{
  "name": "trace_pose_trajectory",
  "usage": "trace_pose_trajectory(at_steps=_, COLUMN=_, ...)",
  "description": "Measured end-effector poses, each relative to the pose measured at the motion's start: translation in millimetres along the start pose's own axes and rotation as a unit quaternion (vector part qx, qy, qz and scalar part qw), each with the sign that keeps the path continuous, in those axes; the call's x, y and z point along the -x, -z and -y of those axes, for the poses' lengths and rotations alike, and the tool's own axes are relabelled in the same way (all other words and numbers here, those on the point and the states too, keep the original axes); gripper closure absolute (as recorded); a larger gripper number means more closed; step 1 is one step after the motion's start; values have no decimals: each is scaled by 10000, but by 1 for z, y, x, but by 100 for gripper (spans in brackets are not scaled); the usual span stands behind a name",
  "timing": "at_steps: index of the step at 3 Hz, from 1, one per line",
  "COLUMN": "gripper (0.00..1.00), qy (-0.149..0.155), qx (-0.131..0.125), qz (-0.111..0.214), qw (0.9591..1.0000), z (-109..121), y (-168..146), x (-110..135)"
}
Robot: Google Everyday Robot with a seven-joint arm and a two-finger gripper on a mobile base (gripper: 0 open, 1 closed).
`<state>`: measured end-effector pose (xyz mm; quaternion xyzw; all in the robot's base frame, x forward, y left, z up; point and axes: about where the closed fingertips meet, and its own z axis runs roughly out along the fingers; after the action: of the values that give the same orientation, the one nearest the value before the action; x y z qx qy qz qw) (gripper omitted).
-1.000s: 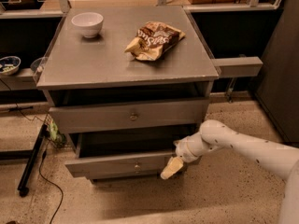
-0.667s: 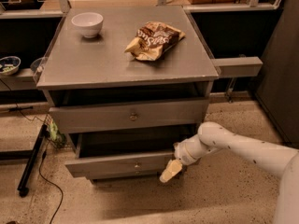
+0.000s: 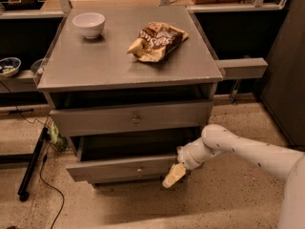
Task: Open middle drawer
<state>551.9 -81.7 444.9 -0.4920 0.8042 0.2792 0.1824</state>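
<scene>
Cabinet (image 3: 124, 73): a grey top is seen, with a white bowl (image 3: 88, 24) at the back left and a crumpled snack bag (image 3: 157, 41) near the back right.
Upper drawer (image 3: 95, 120): it is seen standing slightly out, with a round knob at centre.
Middle drawer (image 3: 109, 170): it is seen standing further out than the upper drawer, its dark inside exposed.
Gripper (image 3: 172, 176): it is held at the right end of the middle drawer's front, pointing down-left.
Arm (image 3: 238, 149): a white arm is seen reaching in from the right.

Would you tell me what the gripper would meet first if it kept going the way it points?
The gripper points down and left, by the right end of the middle drawer. It would likely meet the floor first, though depth is unclear and it may brush that drawer.
</scene>
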Motion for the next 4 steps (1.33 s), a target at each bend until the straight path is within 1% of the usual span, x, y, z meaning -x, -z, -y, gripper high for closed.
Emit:
trace_pose_trajectory(at_steps=1, gripper=0, qy=-1, qx=2, qz=3, qw=10000, z=1, y=2, x=1)
trace_pose_trajectory(at_steps=2, gripper=0, qy=14, qx=151, qz=125, qw=9998, z=-5, y=5, x=3)
trace_pose_trajectory(at_steps=3, gripper=0, qy=14, qx=172, qz=141, qw=9998, z=-5, y=6, x=4)
trace_pose_trajectory(at_steps=4, gripper=0, qy=-21, qx=316, qz=246, qw=9992, z=-11, y=7, x=-1)
